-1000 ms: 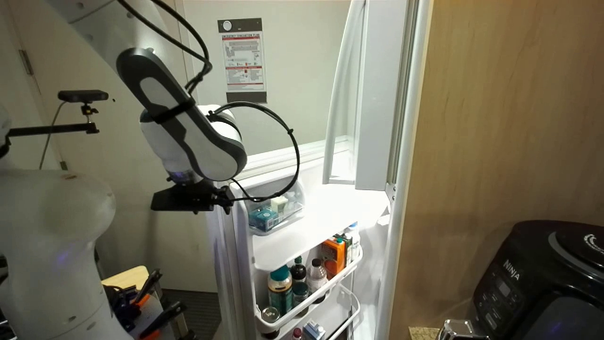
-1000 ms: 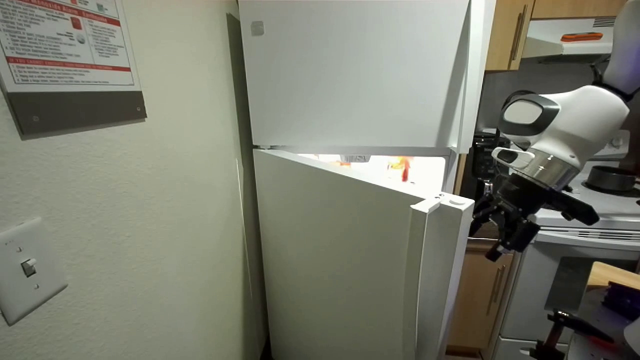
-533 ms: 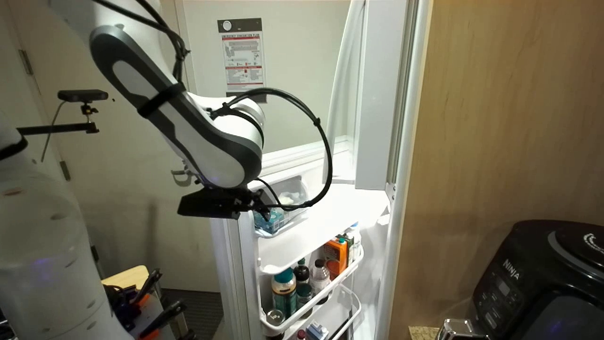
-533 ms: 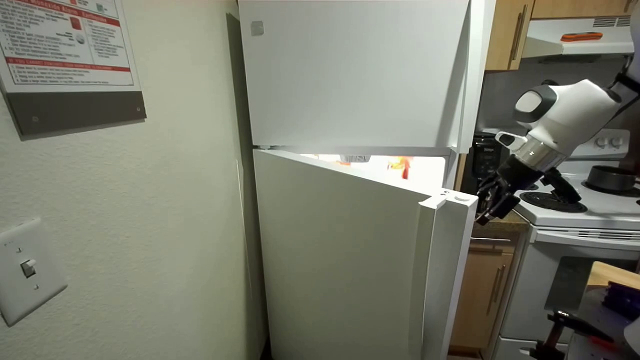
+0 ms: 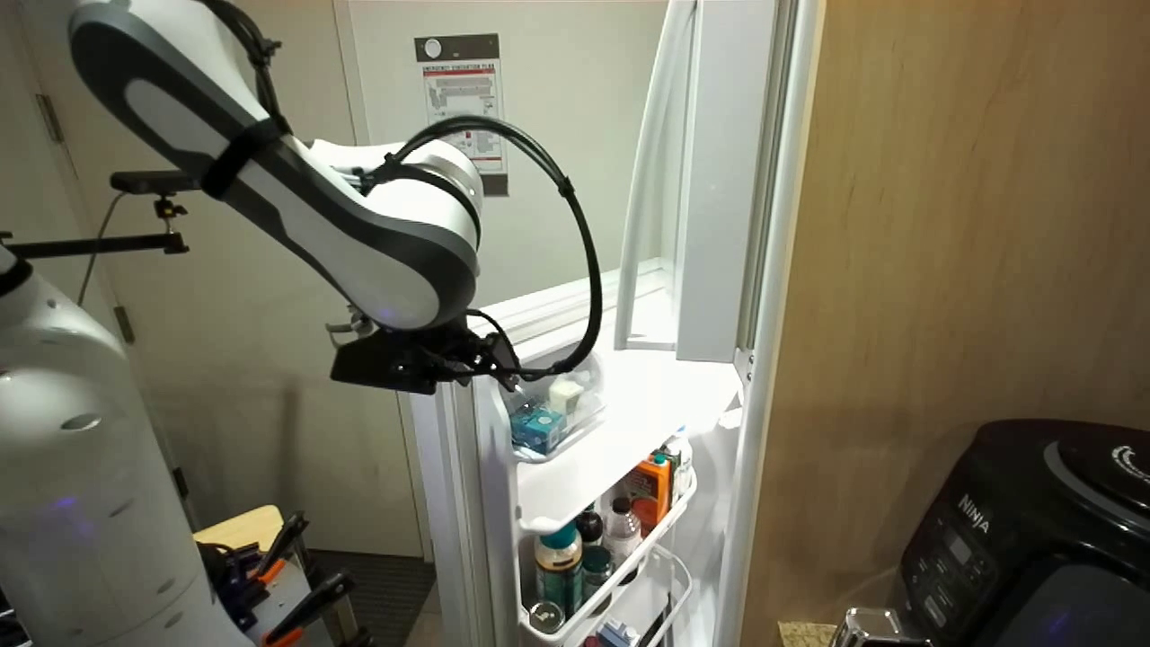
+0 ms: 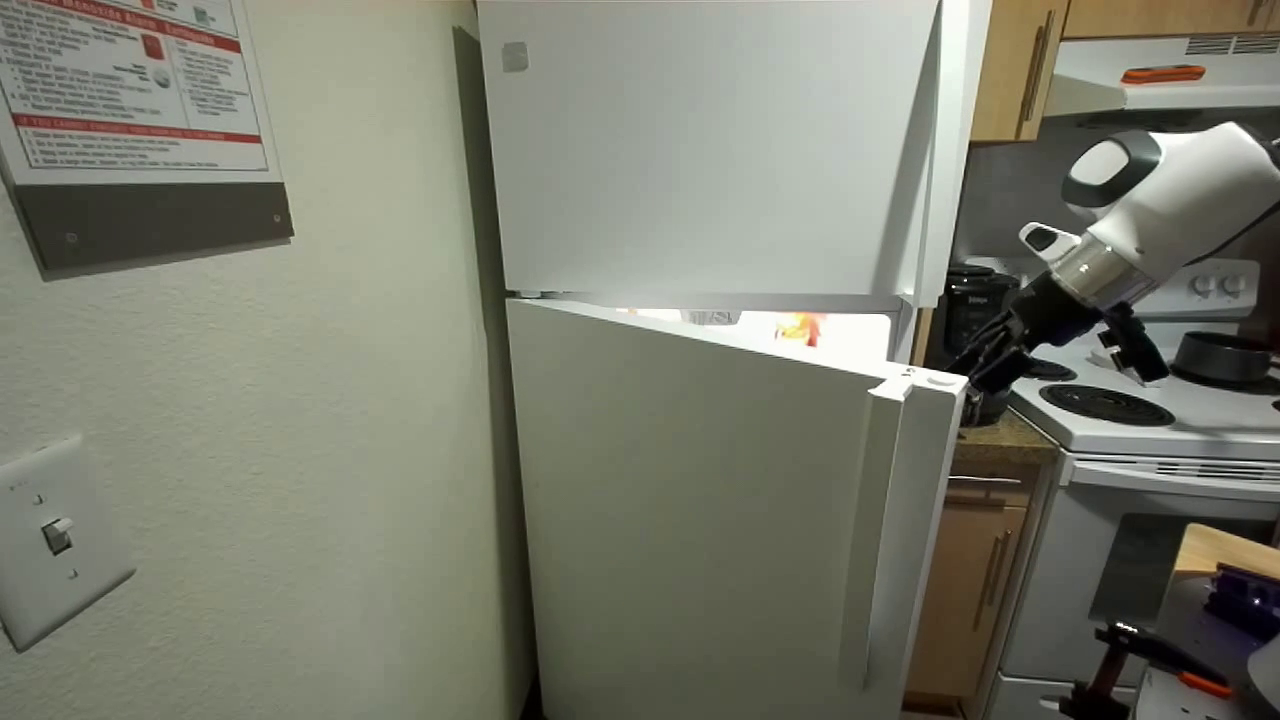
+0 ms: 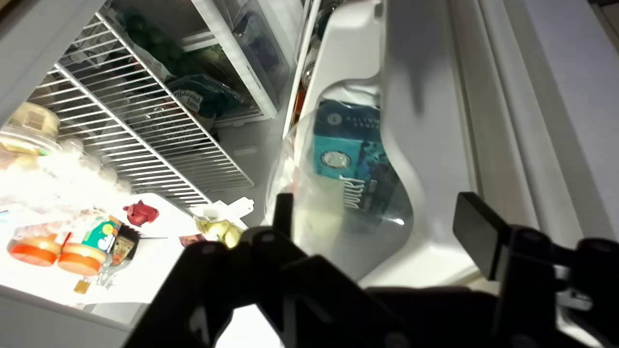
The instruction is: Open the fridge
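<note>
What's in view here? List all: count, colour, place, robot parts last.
fridge: one, white, lower door open
butter box: one, teal, in lower door
carton: one, orange, on door shelf
bottles and jars: several, mixed, same shelf
capped jars: two, orange lids, inside
notice: one or two, white-red, wall
light switch: one, white, below notice
room door: one, pale, behind robot arm
stove and hood: one each, white, beyond fridge
pan: one, dark, on stove
cabinets: several, brown, around stove
NINJA appliance: one, black, by brown panel
clamps: at least two, black-orange, below arm
camera: one, black, behind arm
robot arm: one, white, beside fridge
gripper: one, black, open, door's edge
</note>
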{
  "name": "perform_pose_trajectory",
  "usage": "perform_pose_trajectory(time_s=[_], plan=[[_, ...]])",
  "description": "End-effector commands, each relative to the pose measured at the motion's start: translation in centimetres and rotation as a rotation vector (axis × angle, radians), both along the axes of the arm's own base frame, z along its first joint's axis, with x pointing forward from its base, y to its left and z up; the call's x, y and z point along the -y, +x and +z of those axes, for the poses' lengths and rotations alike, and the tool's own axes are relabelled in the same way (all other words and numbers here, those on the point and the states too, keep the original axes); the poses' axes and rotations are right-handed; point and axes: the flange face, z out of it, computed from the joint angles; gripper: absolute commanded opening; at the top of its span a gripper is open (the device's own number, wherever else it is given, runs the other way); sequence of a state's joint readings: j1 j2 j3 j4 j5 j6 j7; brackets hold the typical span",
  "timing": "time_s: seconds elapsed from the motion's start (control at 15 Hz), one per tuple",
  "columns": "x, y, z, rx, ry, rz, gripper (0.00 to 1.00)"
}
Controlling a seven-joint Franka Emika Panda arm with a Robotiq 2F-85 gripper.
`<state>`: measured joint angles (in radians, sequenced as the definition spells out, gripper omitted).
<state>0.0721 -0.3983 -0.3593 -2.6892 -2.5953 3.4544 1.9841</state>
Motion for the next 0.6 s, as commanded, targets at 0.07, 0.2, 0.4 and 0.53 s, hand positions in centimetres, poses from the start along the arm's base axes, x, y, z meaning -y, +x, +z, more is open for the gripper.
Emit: perform_pose_trajectory(time_s=[0.07, 0.2, 0.4, 0.53], plan=[[-1.0, 0.0, 2.6, 0.083, 0.039, -0.014, 0.47], [0.5, 3.0, -0.8, 0.030, -0.020, -0.103, 0.34], [1.9, 6.6, -2.8, 0.045, -0.076, -0.227, 0.15], [2.8, 8.3, -4.3, 0.020, -0.100, -0.269, 0.04]])
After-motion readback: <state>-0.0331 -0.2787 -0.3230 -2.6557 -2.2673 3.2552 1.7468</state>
